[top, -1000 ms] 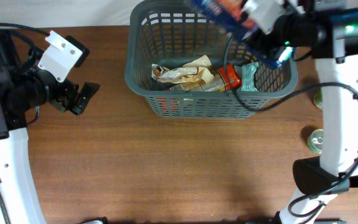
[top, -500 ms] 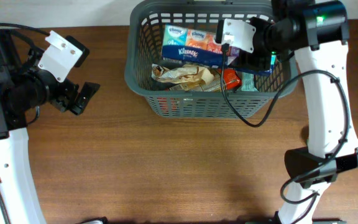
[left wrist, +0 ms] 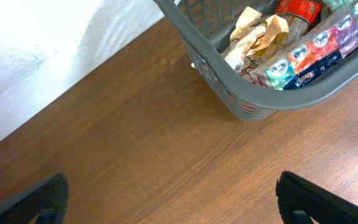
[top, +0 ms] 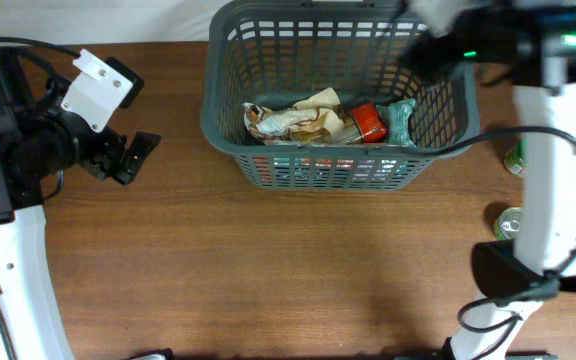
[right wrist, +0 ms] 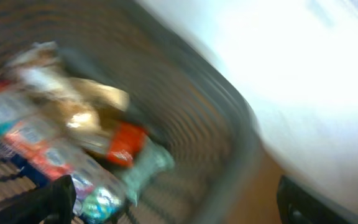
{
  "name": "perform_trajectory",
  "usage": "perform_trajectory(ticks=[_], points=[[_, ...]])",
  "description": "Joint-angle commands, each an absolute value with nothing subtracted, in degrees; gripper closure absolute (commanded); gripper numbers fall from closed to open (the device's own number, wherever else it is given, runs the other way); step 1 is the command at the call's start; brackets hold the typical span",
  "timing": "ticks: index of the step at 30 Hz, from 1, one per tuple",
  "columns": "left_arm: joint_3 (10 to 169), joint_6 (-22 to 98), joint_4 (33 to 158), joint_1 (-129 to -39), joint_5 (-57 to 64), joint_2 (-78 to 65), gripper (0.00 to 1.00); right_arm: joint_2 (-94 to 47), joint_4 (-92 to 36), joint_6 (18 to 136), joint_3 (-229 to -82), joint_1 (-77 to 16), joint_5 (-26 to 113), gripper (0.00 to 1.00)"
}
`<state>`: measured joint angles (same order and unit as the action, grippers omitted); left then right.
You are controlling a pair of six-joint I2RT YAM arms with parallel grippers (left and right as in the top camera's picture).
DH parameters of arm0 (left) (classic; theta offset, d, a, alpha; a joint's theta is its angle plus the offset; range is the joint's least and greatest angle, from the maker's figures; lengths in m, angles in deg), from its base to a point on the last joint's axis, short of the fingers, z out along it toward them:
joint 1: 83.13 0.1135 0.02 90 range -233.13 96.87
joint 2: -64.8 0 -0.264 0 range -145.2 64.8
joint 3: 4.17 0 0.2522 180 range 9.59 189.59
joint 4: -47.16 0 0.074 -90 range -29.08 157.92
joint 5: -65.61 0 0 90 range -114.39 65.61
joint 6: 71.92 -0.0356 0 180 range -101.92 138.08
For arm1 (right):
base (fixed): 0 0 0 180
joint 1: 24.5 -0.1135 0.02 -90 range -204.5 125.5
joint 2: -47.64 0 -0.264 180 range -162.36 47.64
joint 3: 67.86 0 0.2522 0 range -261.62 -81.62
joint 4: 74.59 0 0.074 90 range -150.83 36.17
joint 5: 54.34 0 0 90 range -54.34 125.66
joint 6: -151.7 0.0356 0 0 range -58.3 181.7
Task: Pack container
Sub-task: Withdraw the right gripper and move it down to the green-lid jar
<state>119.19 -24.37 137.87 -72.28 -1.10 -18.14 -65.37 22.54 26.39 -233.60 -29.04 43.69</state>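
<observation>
The container (top: 224, 118), a dark grey lattice basket, stands at the back middle of the table. Inside it lie a crumpled paper bag (top: 293, 118), a red packet (top: 368, 122), a teal packet (top: 400, 118) and a pack of tissue packets (left wrist: 309, 53) along the near wall. My right gripper (right wrist: 179, 202) is open and empty above the basket's back right corner. That view is blurred by motion. My left gripper (left wrist: 179, 205) hangs open over bare wood, well left of the basket (left wrist: 241, 93).
A green can (top: 514, 158) and a small tin can (top: 508, 225) stand on the table right of the basket, beside the right arm's white link. The table's back edge meets a white wall.
The right gripper opened and released the tissue pack, which now lies inside the basket by its near wall. The right arm swung up toward the back right. The left arm stayed still.
</observation>
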Motion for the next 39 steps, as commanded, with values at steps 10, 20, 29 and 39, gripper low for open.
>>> perform_trajectory(ticks=[10, 20, 29, 39], points=[[118.87, -25.31, 137.76, -71.95, -1.34, -18.12, 0.01, -67.93, 26.56, 55.98, -228.47, 0.95, 41.02, 0.01], [118.87, -25.31, 137.76, -71.95, -1.34, -18.12, 0.01, -67.97, 14.43, 57.82, -203.74, 4.45, 39.47, 0.01], [118.87, -25.31, 137.76, -71.95, -1.34, -18.12, 0.01, -67.97, -4.67, 58.84, -183.11, 4.43, 39.56, 0.01], [118.87, -25.31, 137.76, -71.95, -1.34, -18.12, 0.01, -68.02, -13.74, 59.21, -174.15, 4.34, 39.97, 0.01]])
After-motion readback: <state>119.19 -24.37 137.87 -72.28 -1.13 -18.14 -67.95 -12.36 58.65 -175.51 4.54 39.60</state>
